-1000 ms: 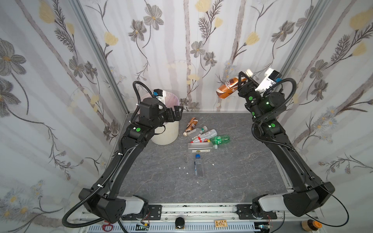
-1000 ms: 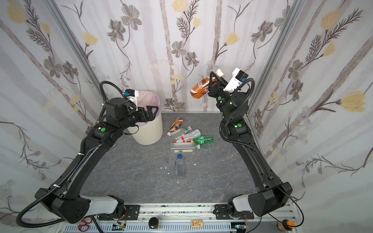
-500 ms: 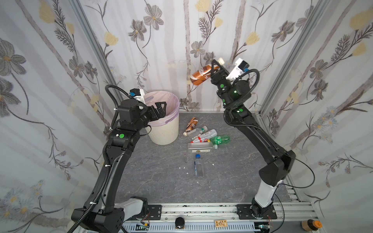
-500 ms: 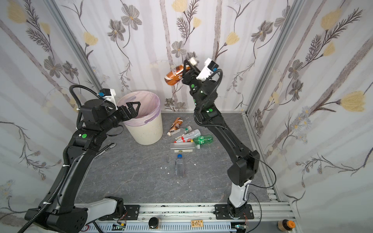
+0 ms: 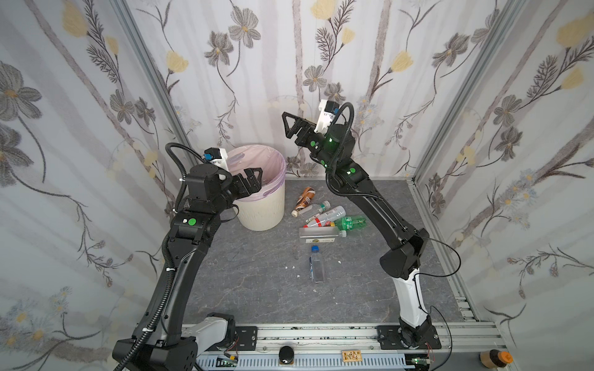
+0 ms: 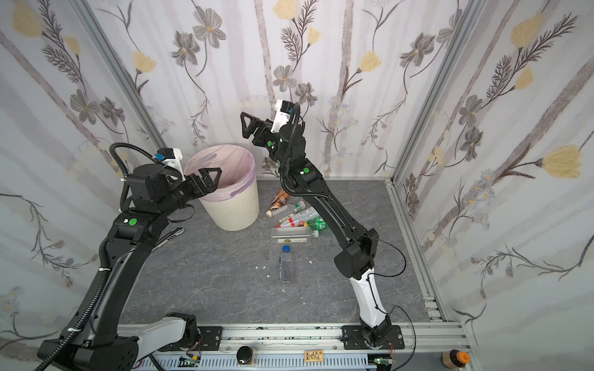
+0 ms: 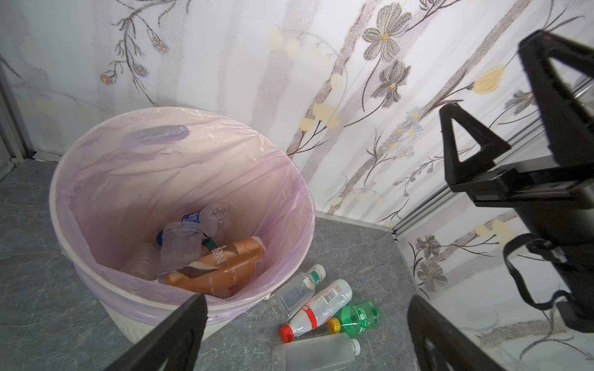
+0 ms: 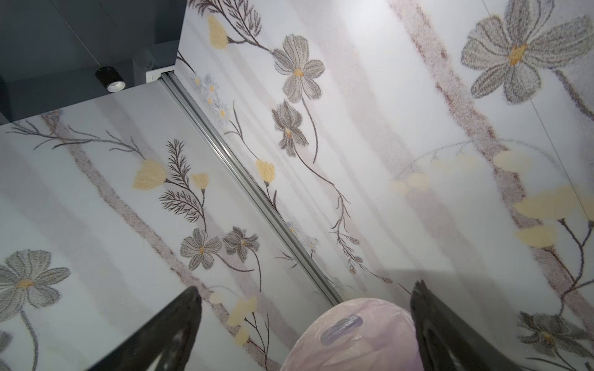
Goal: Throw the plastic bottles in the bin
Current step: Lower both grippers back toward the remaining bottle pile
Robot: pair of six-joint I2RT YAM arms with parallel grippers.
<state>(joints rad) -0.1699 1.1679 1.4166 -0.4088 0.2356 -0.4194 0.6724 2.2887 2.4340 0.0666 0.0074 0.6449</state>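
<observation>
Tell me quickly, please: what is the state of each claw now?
Left claw: open, holding nothing.
Right claw: open, holding nothing.

The 2 arms arch inward. The left claw (image 5: 252, 177) is spread wide and empty. The right claw (image 5: 290, 126), higher than it, is likewise spread and empty.

Ribbed plastic bin (image 5: 263, 208), translucent glossy bag (image 7: 193, 167)
</observation>
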